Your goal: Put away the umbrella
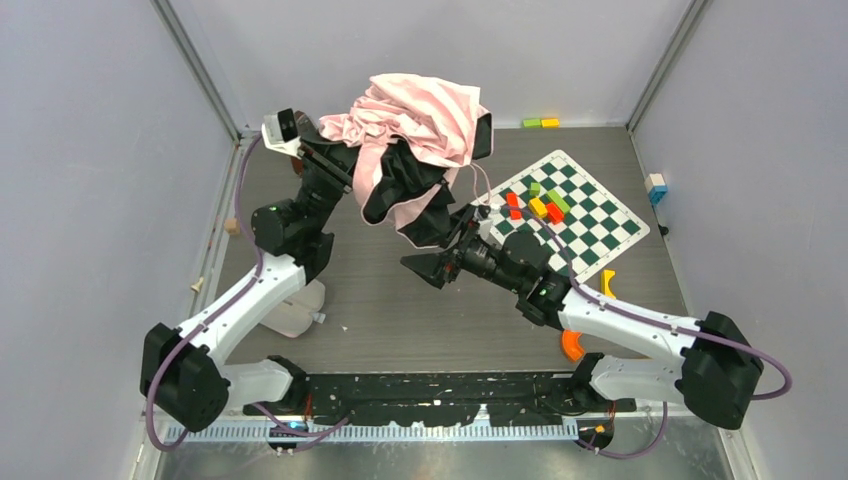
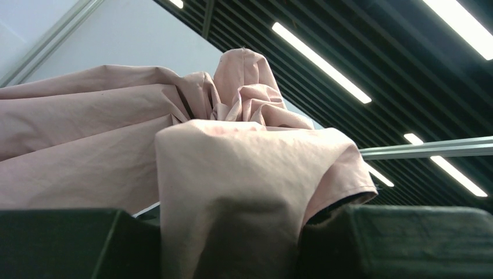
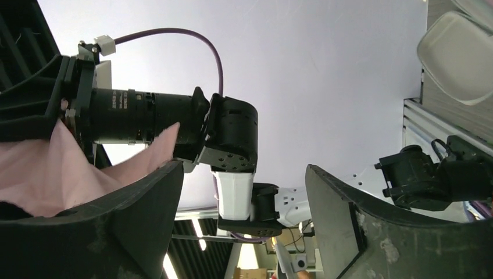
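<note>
The umbrella [image 1: 420,125] is a crumpled bundle held high over the back middle of the table. Its pale pink side is up and black folds [image 1: 420,200] hang below it. My left gripper [image 1: 345,150] is raised and shut on the fabric. In the left wrist view pink cloth [image 2: 232,174] fills the gap between its two black fingers [image 2: 58,244]. My right gripper [image 1: 428,262] sits just below the hanging black folds, open and empty. In the right wrist view its jaws [image 3: 243,170] stand wide apart, with pink fabric [image 3: 40,168] lying against the left finger. The handle is hidden.
A green-and-white checkered mat [image 1: 600,215] with several coloured blocks lies at the right. An orange and a yellow piece sit near the right arm. A white pouch [image 1: 295,310] lies under the left arm. Small blocks [image 1: 540,122] rest by the back wall.
</note>
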Controlling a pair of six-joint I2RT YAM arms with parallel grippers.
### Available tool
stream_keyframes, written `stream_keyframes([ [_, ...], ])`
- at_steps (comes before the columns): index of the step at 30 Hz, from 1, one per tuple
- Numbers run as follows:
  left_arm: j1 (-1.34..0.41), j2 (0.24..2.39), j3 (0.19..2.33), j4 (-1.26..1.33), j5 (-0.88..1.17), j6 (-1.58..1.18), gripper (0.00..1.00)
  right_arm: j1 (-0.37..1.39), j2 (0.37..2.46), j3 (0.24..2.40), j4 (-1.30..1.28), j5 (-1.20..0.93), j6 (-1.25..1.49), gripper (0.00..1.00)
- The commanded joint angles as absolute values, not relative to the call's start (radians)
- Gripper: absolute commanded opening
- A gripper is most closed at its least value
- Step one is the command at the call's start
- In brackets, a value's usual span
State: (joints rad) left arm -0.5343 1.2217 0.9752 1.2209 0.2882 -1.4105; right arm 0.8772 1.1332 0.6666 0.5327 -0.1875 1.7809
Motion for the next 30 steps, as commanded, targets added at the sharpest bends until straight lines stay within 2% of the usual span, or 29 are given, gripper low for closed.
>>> stream_keyframes([
  [1,-0.534,1.152,0.940,1.333,0.227,-1.463,0.00,0.891,1.190,0.685,0.740,-0.203,1.847,0.81],
  [5,-0.532,1.117,0.872,1.314,0.187,-1.478,0.00,0.891,1.259,0.673,0.871,-0.220,1.878,0.70],
  [6,-0.532,1.109,0.865,1.313,0.191,-1.477,0.00,0.891,1.260,0.663,0.884,-0.214,1.884,0.71],
  [9,-0.516,1.089,0.843,1.297,0.198,-1.478,0.00,0.895,1.245,0.653,0.879,-0.194,1.889,0.82],
  [15,-0.481,1.197,0.885,1.403,0.299,-1.646,0.00,0.899,1.280,0.643,0.925,-0.251,1.919,0.87],
  [18,-0.476,1.267,0.955,1.407,0.391,-1.687,0.00,0.910,1.338,0.612,1.046,-0.262,1.964,0.85],
  [21,-0.479,1.296,1.012,1.407,0.451,-1.671,0.00,0.911,1.447,0.595,1.194,-0.257,2.036,0.79],
  [24,-0.473,1.284,1.019,1.407,0.451,-1.641,0.00,0.915,1.559,0.603,1.383,-0.245,2.089,0.83],
  [28,-0.472,1.306,0.999,1.407,0.422,-1.660,0.00,0.926,1.657,0.627,1.524,-0.218,2.134,0.77],
  [30,-0.471,1.312,0.981,1.406,0.395,-1.662,0.00,0.926,1.694,0.624,1.586,-0.206,2.140,0.79],
])
